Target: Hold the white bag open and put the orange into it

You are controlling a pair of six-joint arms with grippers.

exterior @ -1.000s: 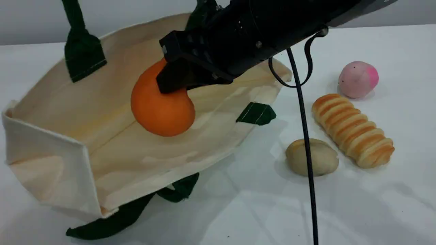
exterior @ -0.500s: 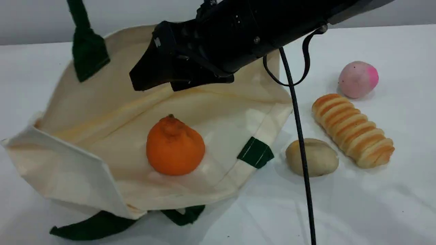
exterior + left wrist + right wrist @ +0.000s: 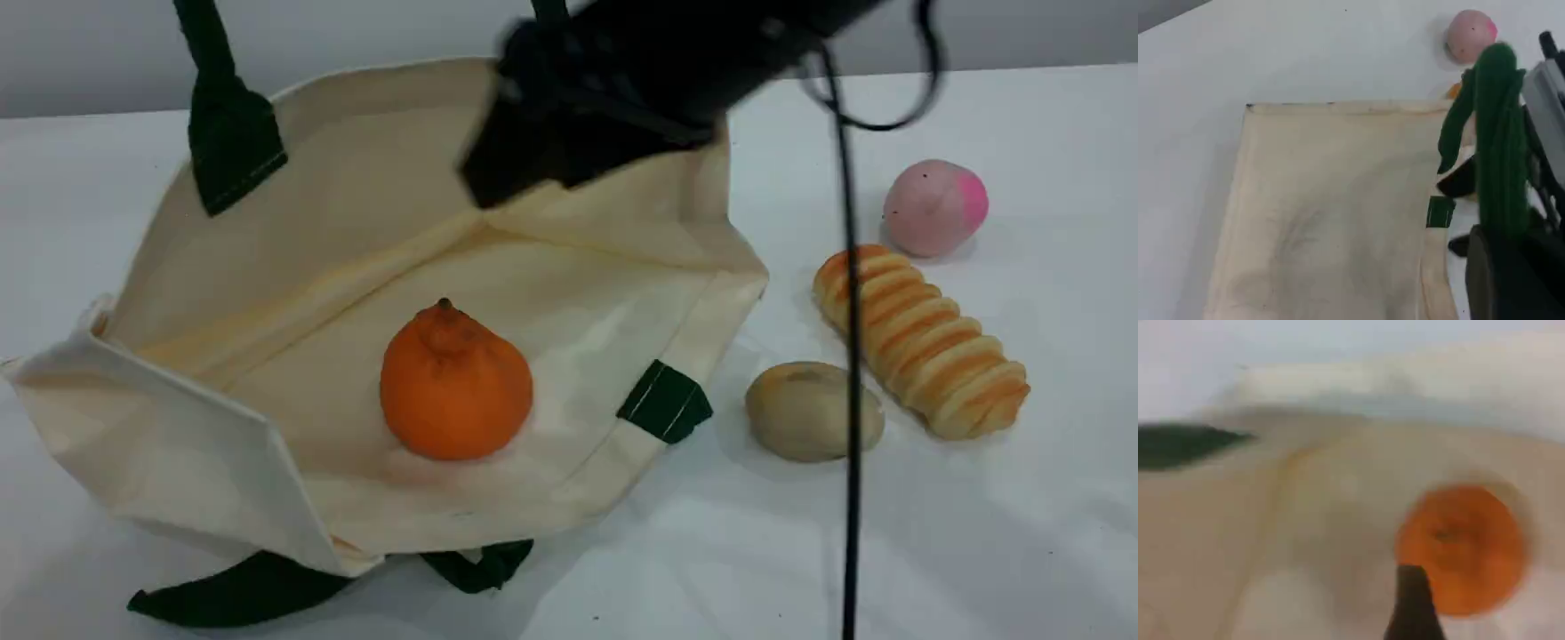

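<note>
The white bag (image 3: pixel 293 267) lies on the table with its mouth held wide toward the camera. The orange (image 3: pixel 455 387) sits free on the bag's inner floor, stem up. My right gripper (image 3: pixel 520 182) hovers blurred above the bag's far rim, open and empty; in the right wrist view its fingertip (image 3: pixel 1413 603) points down at the orange (image 3: pixel 1461 547). In the left wrist view my left gripper (image 3: pixel 1511 273) is shut on the bag's green strap handle (image 3: pixel 1498 133), lifted over the cream fabric (image 3: pixel 1325 213). That handle (image 3: pixel 213 62) rises out of the scene view's top.
Right of the bag lie a beige bun (image 3: pixel 813 411), a ridged golden loaf (image 3: pixel 920 342) and a pink round fruit (image 3: pixel 933 207). The right arm's black cable (image 3: pixel 852 356) hangs down in front of the bun. A second green handle (image 3: pixel 231 591) pokes out under the bag's front.
The right gripper opened and let go of the orange, which dropped onto the bag's floor. That gripper then rose and drew back to the right. The left-held handle stays up.
</note>
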